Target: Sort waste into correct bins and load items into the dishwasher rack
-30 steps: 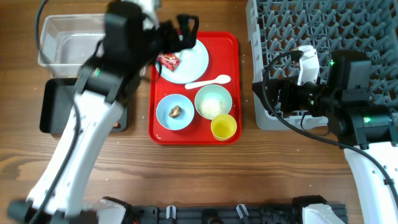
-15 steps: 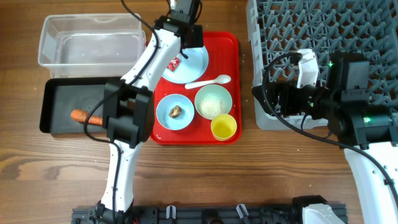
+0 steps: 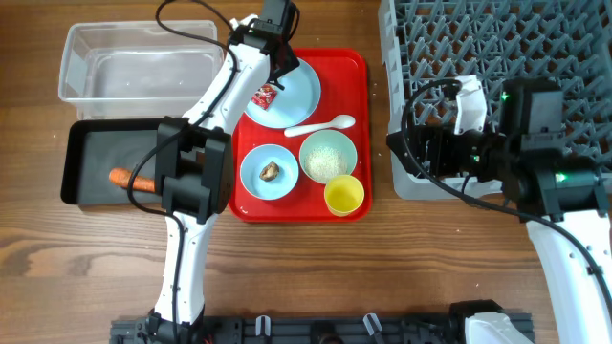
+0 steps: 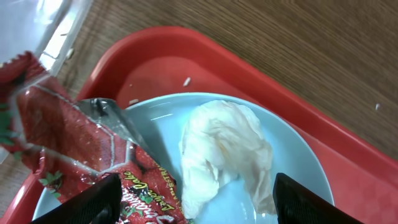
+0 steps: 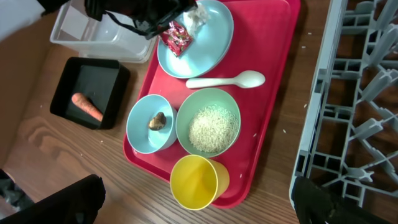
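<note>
Surface: brown wood planks (image 3: 287, 268), grain running left-right. Nothing of the room shows beyond its edges.

Layout, overhead:
- Grey dishwasher rack (image 3: 497, 57) at far right, pegs upright.
- Flat red tray (image 3: 356, 76) in the middle.
- Clear tub (image 3: 76, 57) far left, and just near of it the black tray (image 3: 96, 143), with the orange carrot (image 3: 131, 179) lying at its near edge.

On the red tray:
- Large light-blue plate (image 3: 304, 96) at the far end. It carries the red wrapper (image 4: 81, 149), crumpled, with printed foil and a shiny inner face. Just right of the wrapper is the white tissue (image 4: 224, 152), a loose crumpled wad.
- White spoon (image 3: 320, 125) lies just near of the plate, bowl end to the right.
- Smaller light-blue dish (image 3: 253, 182) holds the brownish scrap (image 3: 271, 171).
- Pale-green bowl (image 3: 311, 143) is right of the dish and holds the white rice (image 3: 328, 164).
- Yellow cup (image 3: 344, 195) stands upright at the near right corner.
- A few stray grains (image 4: 186, 81) lie on the red tray beyond the plate rim.

Left fingers (image 4: 93, 202): spread wide over the plate, wrapper and tissue below them, nothing gripped.

Right fingers (image 5: 62, 202): spread wide, nothing in them, beside the rack's near left corner, looking down on the red tray.
</note>
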Robot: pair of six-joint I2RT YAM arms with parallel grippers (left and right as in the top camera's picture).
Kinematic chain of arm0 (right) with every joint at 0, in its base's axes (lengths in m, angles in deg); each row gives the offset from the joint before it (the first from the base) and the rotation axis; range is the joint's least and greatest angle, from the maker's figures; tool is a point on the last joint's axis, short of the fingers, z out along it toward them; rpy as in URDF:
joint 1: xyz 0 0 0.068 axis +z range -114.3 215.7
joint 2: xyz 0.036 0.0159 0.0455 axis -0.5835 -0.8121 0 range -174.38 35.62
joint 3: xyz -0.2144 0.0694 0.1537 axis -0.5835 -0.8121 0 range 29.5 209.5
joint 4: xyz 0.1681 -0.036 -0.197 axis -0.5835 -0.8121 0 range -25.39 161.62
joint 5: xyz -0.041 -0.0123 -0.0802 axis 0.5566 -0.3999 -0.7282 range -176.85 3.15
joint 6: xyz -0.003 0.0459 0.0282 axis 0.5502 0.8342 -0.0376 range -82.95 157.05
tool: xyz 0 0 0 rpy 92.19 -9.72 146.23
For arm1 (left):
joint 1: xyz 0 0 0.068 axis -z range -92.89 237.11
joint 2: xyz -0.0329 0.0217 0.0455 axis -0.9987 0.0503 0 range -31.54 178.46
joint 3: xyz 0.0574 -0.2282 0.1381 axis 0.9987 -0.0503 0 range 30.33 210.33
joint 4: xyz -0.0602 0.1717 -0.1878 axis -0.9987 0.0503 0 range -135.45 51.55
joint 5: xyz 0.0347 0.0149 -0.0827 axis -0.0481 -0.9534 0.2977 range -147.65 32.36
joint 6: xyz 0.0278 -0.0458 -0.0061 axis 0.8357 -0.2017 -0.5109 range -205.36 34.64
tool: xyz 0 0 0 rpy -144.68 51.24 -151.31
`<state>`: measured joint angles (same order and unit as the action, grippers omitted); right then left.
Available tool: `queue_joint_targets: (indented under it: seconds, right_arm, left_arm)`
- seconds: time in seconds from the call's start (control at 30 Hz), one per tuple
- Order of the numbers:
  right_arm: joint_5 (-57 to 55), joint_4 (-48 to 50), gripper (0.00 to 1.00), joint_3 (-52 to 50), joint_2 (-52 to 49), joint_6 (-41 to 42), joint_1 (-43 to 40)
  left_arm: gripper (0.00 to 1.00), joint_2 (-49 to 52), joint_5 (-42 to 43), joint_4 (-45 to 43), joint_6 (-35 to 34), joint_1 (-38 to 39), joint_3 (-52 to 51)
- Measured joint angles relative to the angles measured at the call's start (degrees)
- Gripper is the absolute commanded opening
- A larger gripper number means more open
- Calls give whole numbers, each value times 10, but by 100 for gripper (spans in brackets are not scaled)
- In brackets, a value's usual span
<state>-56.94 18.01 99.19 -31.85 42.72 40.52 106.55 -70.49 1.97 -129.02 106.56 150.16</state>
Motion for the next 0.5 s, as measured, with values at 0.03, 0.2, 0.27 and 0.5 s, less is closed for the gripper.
queue_joint_targets:
  seconds: [0.03, 0.2, 0.27, 0.5]
  right_arm:
    - [0, 0, 100, 0, -2, 0, 0]
    - [0, 0, 100, 0, -5, 0, 0]
    - [0, -1, 100, 0, -5, 0, 0]
    - [0, -2, 100, 0, -5, 0, 0]
  left_arm:
    - [77, 0, -3, -1, -16, 0, -2]
    - [77, 0, -9, -51, -56, 0, -44]
    - [77, 0, -8, -99, -63, 0, -70]
    - [30, -5, -13, -144, -68, 0, -106]
